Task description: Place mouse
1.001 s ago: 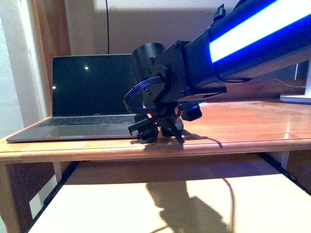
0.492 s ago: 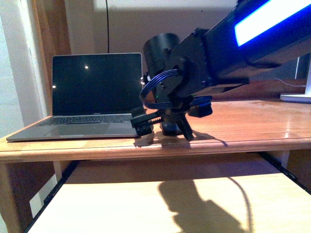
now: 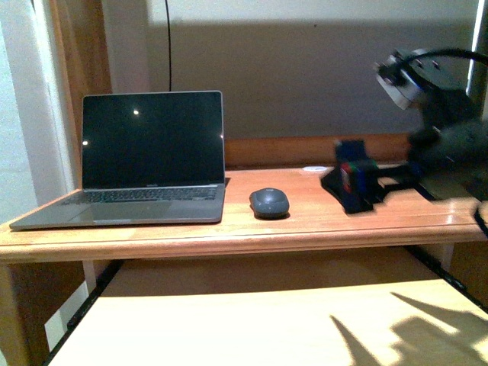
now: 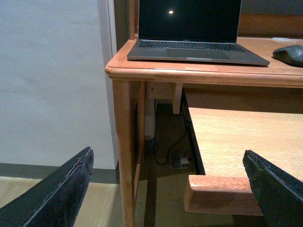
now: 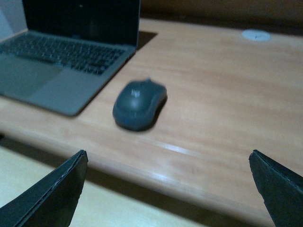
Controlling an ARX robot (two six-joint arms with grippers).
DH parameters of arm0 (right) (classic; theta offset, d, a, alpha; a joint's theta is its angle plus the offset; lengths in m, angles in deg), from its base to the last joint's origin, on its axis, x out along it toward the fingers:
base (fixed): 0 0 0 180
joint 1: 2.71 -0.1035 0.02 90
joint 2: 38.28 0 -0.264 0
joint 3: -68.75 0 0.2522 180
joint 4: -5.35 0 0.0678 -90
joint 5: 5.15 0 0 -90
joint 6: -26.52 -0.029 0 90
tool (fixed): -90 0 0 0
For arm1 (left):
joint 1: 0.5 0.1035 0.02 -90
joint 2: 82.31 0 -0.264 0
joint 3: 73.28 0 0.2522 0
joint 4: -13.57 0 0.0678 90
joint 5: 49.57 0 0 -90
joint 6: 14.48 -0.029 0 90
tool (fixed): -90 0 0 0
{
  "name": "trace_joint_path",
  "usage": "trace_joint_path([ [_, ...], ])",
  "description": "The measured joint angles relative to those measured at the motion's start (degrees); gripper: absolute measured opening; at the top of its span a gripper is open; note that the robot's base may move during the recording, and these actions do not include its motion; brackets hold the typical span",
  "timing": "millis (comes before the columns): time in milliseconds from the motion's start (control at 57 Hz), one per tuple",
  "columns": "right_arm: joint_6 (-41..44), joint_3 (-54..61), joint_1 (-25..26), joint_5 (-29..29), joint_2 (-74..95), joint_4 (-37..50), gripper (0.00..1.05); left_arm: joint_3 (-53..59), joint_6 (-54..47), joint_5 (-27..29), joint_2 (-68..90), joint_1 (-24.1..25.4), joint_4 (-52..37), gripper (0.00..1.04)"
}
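Observation:
The dark grey mouse (image 3: 269, 202) lies alone on the wooden desk (image 3: 229, 236), just right of the laptop. It also shows in the right wrist view, mouse (image 5: 139, 104), and at the edge of the left wrist view, mouse (image 4: 289, 54). My right gripper (image 3: 356, 187) is open, blurred, and stands well to the right of the mouse, apart from it. In its own view the right gripper (image 5: 170, 189) holds nothing between its fingers (image 5: 52, 196). My left gripper (image 4: 165, 194) is open and empty, low beside the desk's left leg.
An open laptop (image 3: 145, 164) with a dark screen stands on the desk's left half. A small flat white disc (image 5: 256, 35) lies near the back edge. A pale lower shelf (image 3: 252, 320) runs under the desktop. A cable hangs down the wall behind the laptop.
My right arm was over the mouse, hiding it. It has pulled away to the right, and the mouse now lies uncovered on the desk.

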Motion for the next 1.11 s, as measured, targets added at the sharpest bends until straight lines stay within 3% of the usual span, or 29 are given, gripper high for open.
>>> trace_joint_path([
  [228, 1.9, 20.0, 11.3, 16.0, -11.1, 4.8, 1.04, 0.0, 0.0, 0.0, 0.0, 0.0, 0.0, 0.97],
  [456, 5.4, 30.8, 22.8, 31.1, -15.8, 5.9, 1.04, 0.0, 0.0, 0.0, 0.0, 0.0, 0.0, 0.97],
  [597, 11.4, 34.6, 30.1, 40.3, -16.6, 1.0, 1.04, 0.0, 0.0, 0.0, 0.0, 0.0, 0.0, 0.97],
  [737, 21.7, 36.5, 36.9, 48.3, -16.6, -9.4, 1.04, 0.0, 0.0, 0.0, 0.0, 0.0, 0.0, 0.97],
  [913, 34.5, 37.6, 40.8, 50.4, -15.4, -17.9, 1.04, 0.0, 0.0, 0.0, 0.0, 0.0, 0.0, 0.97],
  [1106, 34.3, 41.2, 36.7, 47.9, -15.4, -9.0, 1.04, 0.0, 0.0, 0.0, 0.0, 0.0, 0.0, 0.97],
])
